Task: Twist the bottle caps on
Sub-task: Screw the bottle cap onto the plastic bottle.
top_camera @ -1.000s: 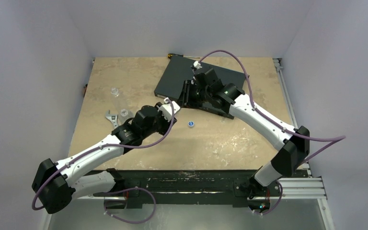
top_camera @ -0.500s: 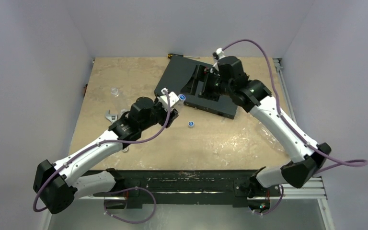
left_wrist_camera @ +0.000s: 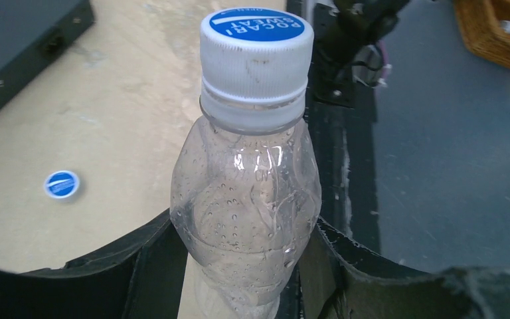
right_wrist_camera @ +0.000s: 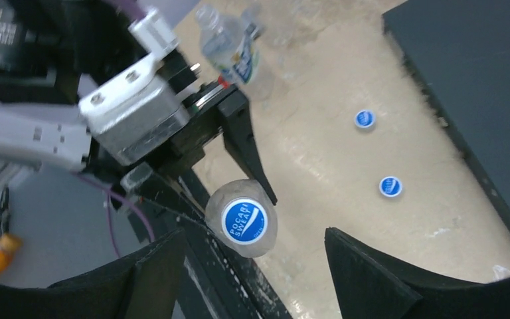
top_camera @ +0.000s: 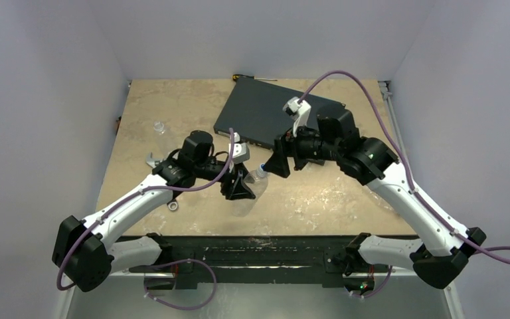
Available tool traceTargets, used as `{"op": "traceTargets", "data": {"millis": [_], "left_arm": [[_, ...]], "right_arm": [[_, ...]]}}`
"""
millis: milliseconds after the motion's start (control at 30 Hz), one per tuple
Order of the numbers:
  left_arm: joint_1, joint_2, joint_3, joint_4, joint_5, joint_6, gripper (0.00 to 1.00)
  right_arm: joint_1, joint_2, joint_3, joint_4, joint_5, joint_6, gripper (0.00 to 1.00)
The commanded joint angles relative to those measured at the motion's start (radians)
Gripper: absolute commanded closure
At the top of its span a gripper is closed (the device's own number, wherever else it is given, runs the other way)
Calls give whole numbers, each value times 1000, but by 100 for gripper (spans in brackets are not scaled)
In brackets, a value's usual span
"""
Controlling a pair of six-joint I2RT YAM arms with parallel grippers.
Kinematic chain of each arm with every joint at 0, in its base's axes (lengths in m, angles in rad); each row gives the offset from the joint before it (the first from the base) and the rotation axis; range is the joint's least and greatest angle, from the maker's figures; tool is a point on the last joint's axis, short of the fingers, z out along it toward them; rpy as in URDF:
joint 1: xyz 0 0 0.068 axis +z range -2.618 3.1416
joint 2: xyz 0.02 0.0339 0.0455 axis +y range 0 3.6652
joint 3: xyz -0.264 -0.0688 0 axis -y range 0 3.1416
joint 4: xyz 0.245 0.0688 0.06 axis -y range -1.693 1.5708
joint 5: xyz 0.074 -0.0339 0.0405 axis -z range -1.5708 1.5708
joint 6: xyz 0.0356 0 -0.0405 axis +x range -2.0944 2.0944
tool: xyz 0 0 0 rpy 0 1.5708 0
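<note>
Clear capped bottle (left_wrist_camera: 246, 199) gripped by left fingers (left_wrist_camera: 149, 262), right fingers (right_wrist_camera: 372, 272) spread, two loose caps (right_wrist_camera: 364, 119) (right_wrist_camera: 390, 187)

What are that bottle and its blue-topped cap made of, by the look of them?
The bottle looks like thin clear glossy plastic: see-through, dented walls, droplets inside. Its cap seems opaque white matte plastic with ribbed sides and a blue printed top.

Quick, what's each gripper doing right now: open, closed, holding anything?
Left gripper: closed around the bottle.
Right gripper: open, holding nothing.
</note>
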Motion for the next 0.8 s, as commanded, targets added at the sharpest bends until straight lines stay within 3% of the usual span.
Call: {"op": "traceTargets", "data": {"millis": [0, 600, 767], "left_arm": [[8, 13, 26, -7, 269, -14, 100], [8, 24, 21, -11, 314, -2, 100], [8, 24, 22, -13, 311, 2, 100]], "right_arm": [[49, -5, -27, -17, -124, -158, 27], [90, 56, -18, -33, -271, -181, 48], [91, 54, -18, -25, -253, -164, 64]]}}
